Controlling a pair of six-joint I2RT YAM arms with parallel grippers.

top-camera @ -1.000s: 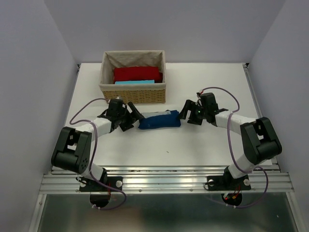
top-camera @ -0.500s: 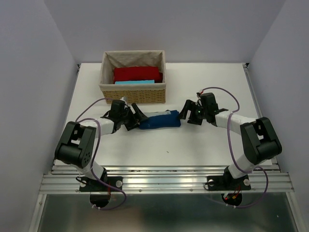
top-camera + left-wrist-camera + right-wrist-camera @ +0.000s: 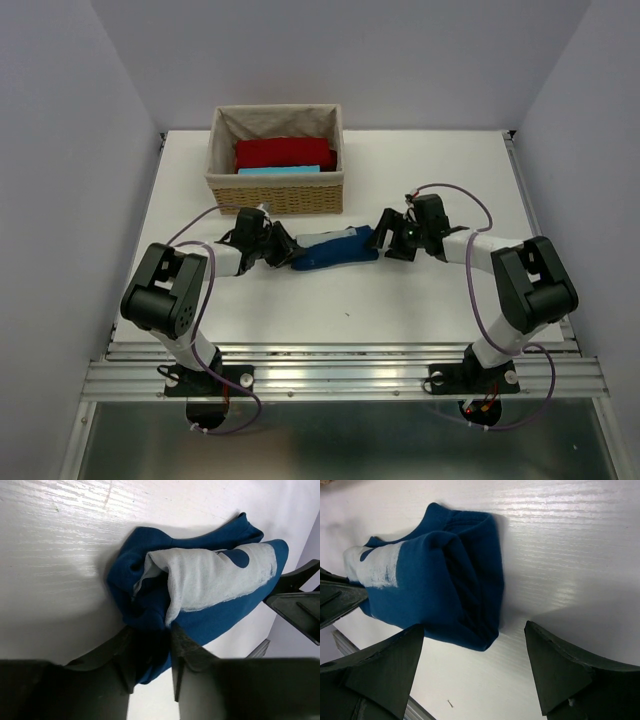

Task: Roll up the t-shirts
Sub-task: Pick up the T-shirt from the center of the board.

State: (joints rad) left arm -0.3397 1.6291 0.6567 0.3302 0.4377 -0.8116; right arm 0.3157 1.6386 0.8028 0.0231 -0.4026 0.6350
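Long axis of navy t-shirt roll (image 3: 335,249) L-to-R, btw both grippers. L gripper (image 3: 150,645) pinched on its L-end cloth; R gripper (image 3: 474,630) spread wide, just off opp. end.

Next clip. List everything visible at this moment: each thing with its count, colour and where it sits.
blue t-shirt: one, dark blue with a pale patch, rolled, lying on the table in front of the basket, between the two grippers
red cloth: one, red, folded, inside the basket
light-blue cloth: one, light blue, inside the basket, on the near side of the red cloth
basket: one, tan wicker with a pale lining, far left part of the table
table: one, white
cables: purple, looping along both arms
left gripper: one, black, pinching the left end of the blue t-shirt
right gripper: one, black, open, fingers just off the roll's right end
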